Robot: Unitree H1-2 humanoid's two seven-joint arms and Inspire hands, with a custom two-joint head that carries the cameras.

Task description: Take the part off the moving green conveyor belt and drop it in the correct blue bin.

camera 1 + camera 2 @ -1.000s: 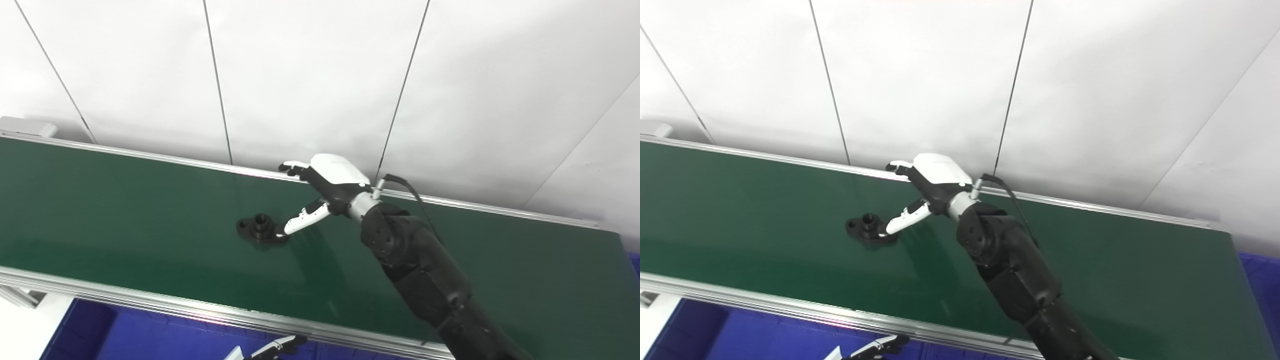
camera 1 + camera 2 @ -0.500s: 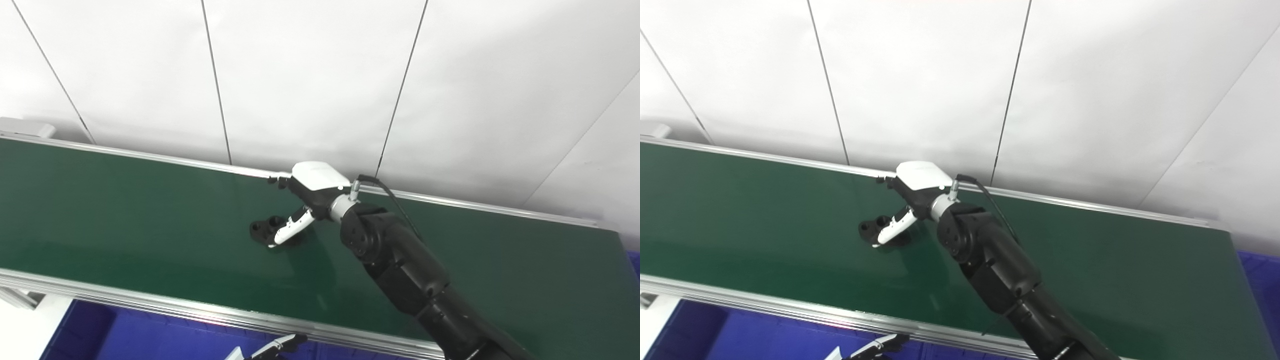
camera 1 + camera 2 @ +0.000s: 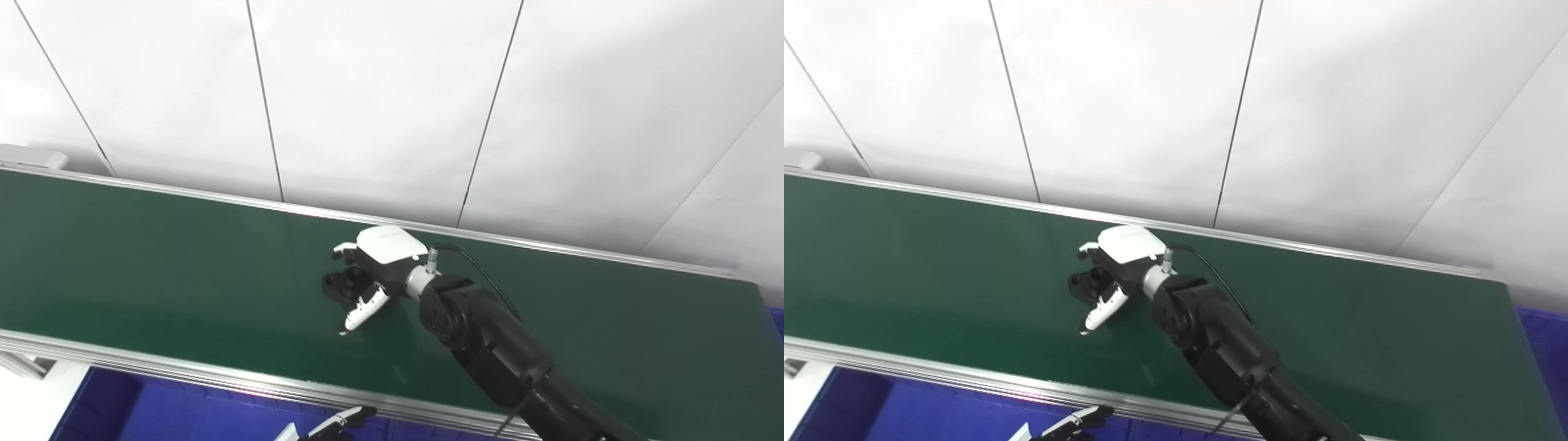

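Black flanged part (image 3: pixel 340 283) on green belt (image 3: pixel 153 257), right hand (image 3: pixel 373 269) cupped around it, grip unclear

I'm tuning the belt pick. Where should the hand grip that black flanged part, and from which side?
Probably the raised hub of the black part, approached from above: its flange lies flat on the green belt, leaving little edge to pinch. The right hand is over it, fingers apart.
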